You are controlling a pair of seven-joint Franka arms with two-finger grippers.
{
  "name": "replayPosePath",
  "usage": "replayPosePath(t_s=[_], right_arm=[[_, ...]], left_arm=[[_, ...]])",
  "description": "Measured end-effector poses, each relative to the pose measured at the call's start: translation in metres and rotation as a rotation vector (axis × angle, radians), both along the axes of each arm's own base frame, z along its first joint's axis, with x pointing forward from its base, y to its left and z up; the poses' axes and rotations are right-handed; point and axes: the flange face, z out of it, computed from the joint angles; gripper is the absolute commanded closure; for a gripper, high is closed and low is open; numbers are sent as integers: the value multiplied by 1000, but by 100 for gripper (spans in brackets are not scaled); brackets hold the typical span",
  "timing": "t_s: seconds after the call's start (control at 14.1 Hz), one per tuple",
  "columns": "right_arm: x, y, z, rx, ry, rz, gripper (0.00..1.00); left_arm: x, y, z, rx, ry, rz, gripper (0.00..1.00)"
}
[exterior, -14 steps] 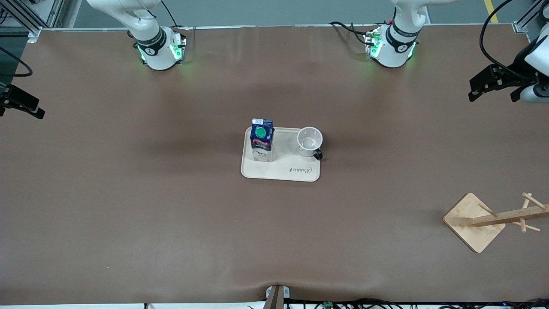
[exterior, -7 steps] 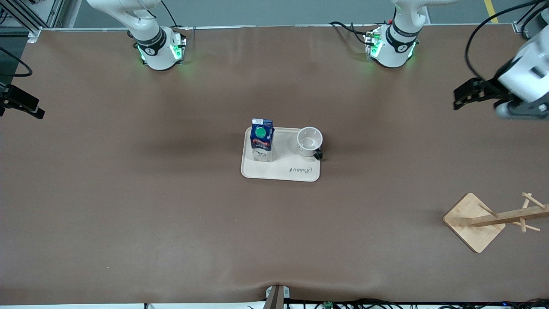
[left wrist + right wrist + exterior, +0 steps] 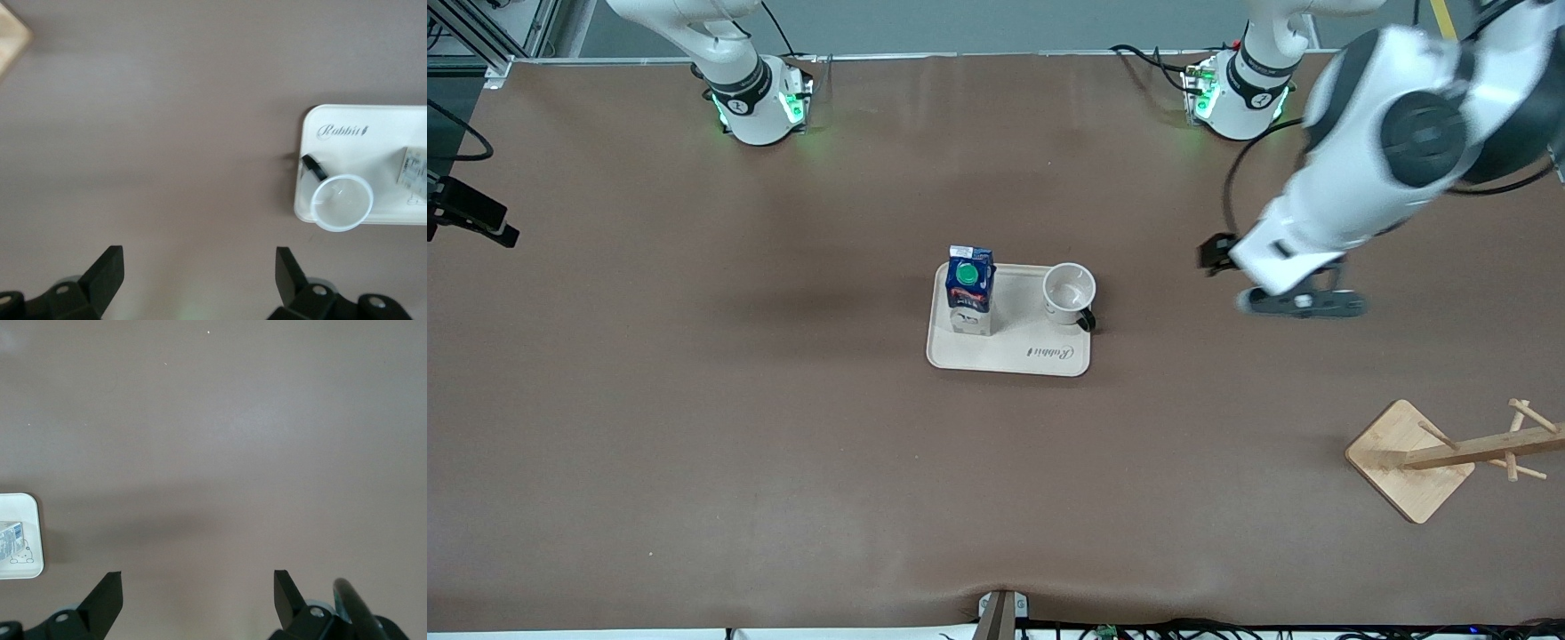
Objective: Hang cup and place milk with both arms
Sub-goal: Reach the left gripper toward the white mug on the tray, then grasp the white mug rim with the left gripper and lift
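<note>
The cup [image 3: 1069,289], white with a black handle, stands upright on the cream tray [image 3: 1014,360], at the tray's end toward the left arm. The milk [image 3: 970,289] stands on the tray's other end. My left gripper [image 3: 1216,254] is open and empty, up over bare table between the tray and the left arm's end. Its wrist view shows open fingers [image 3: 107,270], the cup [image 3: 341,202], the tray [image 3: 373,127] and part of the milk [image 3: 417,167]. My right gripper [image 3: 476,218] waits open over the right arm's end of the table. Its wrist view shows the tray's corner [image 3: 33,507] and the milk [image 3: 8,543].
A wooden mug rack [image 3: 1409,458] with pegs on its post stands near the front camera at the left arm's end of the table. One corner of its base shows in the left wrist view [image 3: 10,33]. Brown table lies all round the tray.
My left arm has swung in from the table's edge at its own end toward the tray. The right arm, the cup and the milk have not moved.
</note>
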Motion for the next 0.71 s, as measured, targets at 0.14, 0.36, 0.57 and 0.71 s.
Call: replayPosePath(t_s=[0.14, 0.36, 0.57, 0.71], right_arm=[[1, 0, -1, 0, 2, -1, 0], [2, 0, -3, 0, 5, -1, 0], [3, 1, -5, 0, 9, 1, 0], [4, 4, -7, 0, 13, 5, 0]], left_arm=[[-17, -29, -50, 7, -6, 45, 0], [-41, -61, -111, 18, -3, 109, 0], [-72, -117, -161, 54, -5, 192, 13], [-85, -141, -190, 73, -15, 229, 19]])
